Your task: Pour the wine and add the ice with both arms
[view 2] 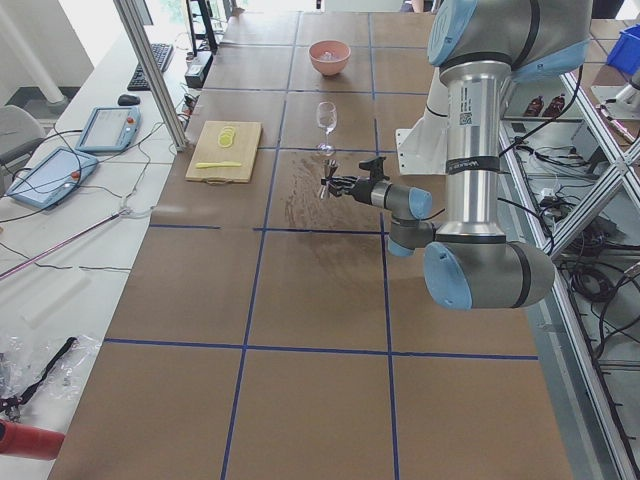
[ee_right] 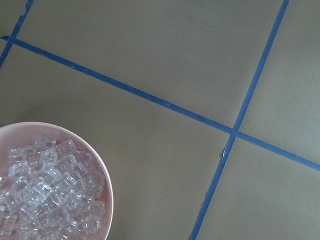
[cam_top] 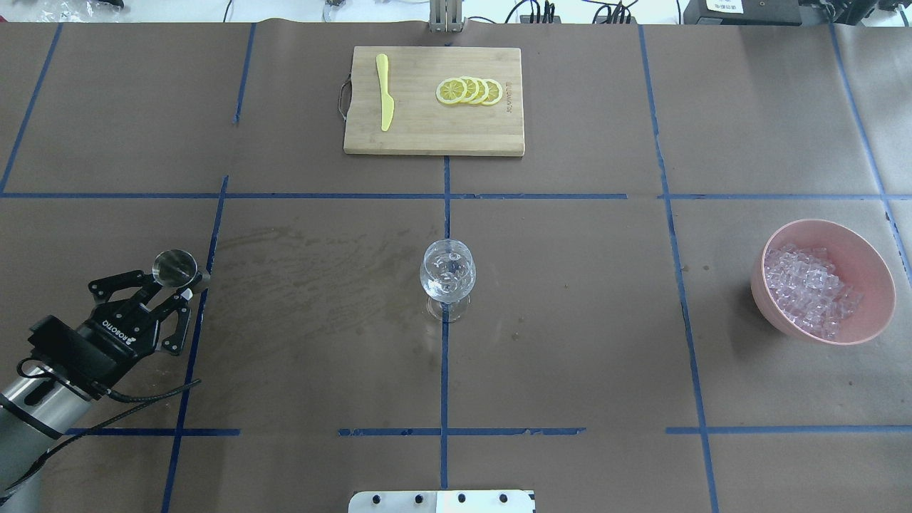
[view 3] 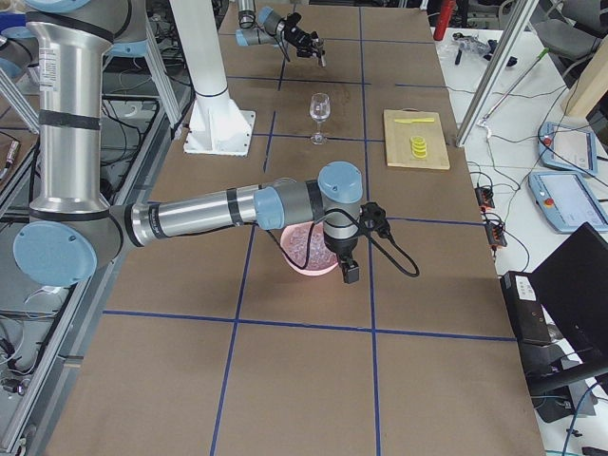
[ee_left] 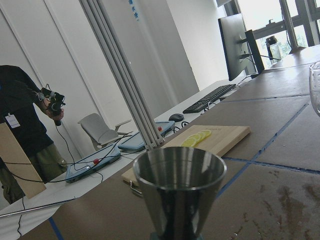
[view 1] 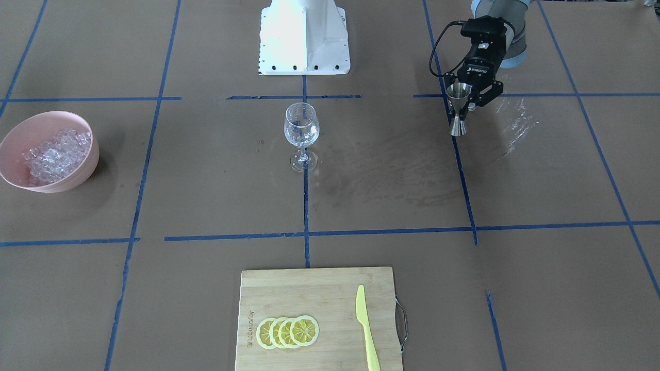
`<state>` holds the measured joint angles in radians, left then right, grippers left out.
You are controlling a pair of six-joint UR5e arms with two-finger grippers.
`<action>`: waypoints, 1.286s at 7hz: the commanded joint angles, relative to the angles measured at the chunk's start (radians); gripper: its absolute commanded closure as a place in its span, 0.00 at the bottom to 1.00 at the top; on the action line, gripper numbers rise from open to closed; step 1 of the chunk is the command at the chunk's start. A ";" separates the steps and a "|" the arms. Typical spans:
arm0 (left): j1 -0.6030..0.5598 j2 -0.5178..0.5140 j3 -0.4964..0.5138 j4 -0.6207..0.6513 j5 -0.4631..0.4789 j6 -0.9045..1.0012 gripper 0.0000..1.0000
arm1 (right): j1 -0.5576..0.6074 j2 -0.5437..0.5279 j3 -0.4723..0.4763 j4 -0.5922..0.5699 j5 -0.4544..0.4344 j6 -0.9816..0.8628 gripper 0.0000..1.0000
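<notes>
My left gripper (view 1: 463,98) (cam_top: 171,283) has its fingers against both sides of a steel jigger (view 1: 458,105) (cam_top: 174,267), which it holds upright in the air near the table's left edge. The left wrist view shows the jigger (ee_left: 180,185) close up. A clear wine glass (view 1: 301,129) (cam_top: 447,274) stands at the table's centre, well apart from the jigger. The ice (view 1: 54,154) (cam_top: 809,288) (ee_right: 45,195) fills a pink bowl (view 1: 93,159) (cam_top: 876,299) on the right. My right gripper (view 3: 349,275) shows only in the exterior right view, high by the bowl; I cannot tell whether it is open or shut.
A wooden cutting board (view 1: 309,293) (cam_top: 427,121) at the far side carries lemon slices (view 1: 287,331) and a yellow knife (view 1: 366,330). The white robot base (view 1: 304,36) stands on the near side of the glass. Wet streaks mark the brown paper between jigger and glass.
</notes>
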<state>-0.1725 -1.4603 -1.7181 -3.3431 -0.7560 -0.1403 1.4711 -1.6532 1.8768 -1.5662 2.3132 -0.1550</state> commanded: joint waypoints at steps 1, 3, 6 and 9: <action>-0.098 0.012 0.000 0.098 -0.209 -0.257 1.00 | 0.000 0.004 0.001 0.002 0.000 0.000 0.00; -0.146 0.014 0.014 0.175 -0.246 -0.440 1.00 | 0.000 0.006 0.005 0.002 0.000 0.000 0.00; -0.147 0.008 0.102 0.169 -0.200 -0.604 1.00 | 0.000 0.006 0.007 0.000 0.000 0.000 0.00; -0.139 -0.002 0.175 0.074 -0.083 -0.601 1.00 | 0.000 0.006 0.007 0.002 0.000 0.000 0.00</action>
<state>-0.3145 -1.4601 -1.5684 -3.2399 -0.8733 -0.7409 1.4711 -1.6474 1.8837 -1.5648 2.3129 -0.1549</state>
